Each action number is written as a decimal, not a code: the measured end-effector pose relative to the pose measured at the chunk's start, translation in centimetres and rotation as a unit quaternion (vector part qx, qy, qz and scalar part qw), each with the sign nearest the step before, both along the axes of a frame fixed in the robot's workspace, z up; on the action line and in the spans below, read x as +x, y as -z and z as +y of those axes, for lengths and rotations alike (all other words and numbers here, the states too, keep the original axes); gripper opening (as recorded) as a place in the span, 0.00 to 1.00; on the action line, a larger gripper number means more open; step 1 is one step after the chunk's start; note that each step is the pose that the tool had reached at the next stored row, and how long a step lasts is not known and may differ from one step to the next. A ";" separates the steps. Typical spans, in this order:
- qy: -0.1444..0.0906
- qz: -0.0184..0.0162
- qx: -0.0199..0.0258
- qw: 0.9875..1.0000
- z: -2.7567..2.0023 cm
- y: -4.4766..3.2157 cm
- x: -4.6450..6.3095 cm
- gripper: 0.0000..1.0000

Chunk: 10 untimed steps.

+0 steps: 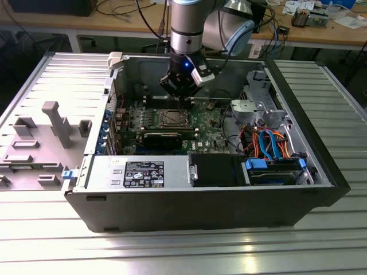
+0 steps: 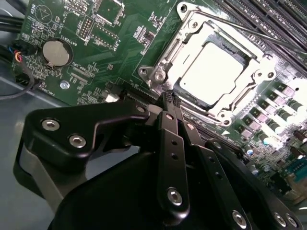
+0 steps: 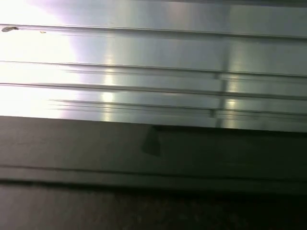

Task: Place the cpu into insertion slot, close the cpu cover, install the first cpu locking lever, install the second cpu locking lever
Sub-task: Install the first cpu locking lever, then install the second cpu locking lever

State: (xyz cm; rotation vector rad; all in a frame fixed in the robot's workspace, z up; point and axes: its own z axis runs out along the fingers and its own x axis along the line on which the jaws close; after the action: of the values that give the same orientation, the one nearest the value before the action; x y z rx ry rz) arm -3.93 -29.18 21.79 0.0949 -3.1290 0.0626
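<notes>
At the centre of the green motherboard (image 2: 124, 43):

- **cpu** (image 2: 216, 72): seated flat in the insertion slot (image 2: 189, 91) with its bright silver top facing up. It appears squarely in the recess, the position it needs for a plate to bear on it evenly.
- **cpu cover** (image 2: 168, 60): silvery frame, apparently lowered over the chip. Its window leaves the metal top exposed while the rim clamps the edges.
- **locking lever** (image 2: 254, 32): thin wire rod along the side of the socket next to the memory slots (image 2: 268, 14). Whether it is hooked down cannot be told.
- **gripper** (image 2: 169, 99): fingers pinched together with nothing visible between them. The tip sits just beside the socket's near edge, close above the board. A closed tip is probably kept this way to make a narrow pushing point among crowded parts.
- **coin battery** (image 2: 56, 51): round, well apart from the socket.

Exterior view:

- **gripper** (image 1: 183, 98): hangs straight down over the socket.
- **computer case** (image 1: 321, 177): lies on its side with the panel off, so the board faces up towards the arm.
- **black card** (image 1: 163, 137): sits near the socket on the viewer's side.
- **power supply** (image 1: 143, 172): along the case's front wall.
- **blue and orange cables** (image 1: 269, 143): towards the exterior view's right.
- **ribbed metal worktop** (image 1: 172, 252): carries the case.
</notes>
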 end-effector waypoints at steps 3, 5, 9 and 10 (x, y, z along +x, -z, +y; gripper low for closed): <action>0.000 0.000 0.000 1.000 -0.53 -0.04 0.0 0.11; 0.000 0.000 0.000 1.000 -0.61 -0.04 0.0 0.11; 0.000 0.000 0.000 1.000 -0.69 -0.04 0.0 0.11; 0.000 0.000 0.000 1.000 -0.69 -0.04 0.0 0.11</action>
State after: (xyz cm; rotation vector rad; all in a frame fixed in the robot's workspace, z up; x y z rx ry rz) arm -3.97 -29.87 21.83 0.0945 -3.1289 0.0614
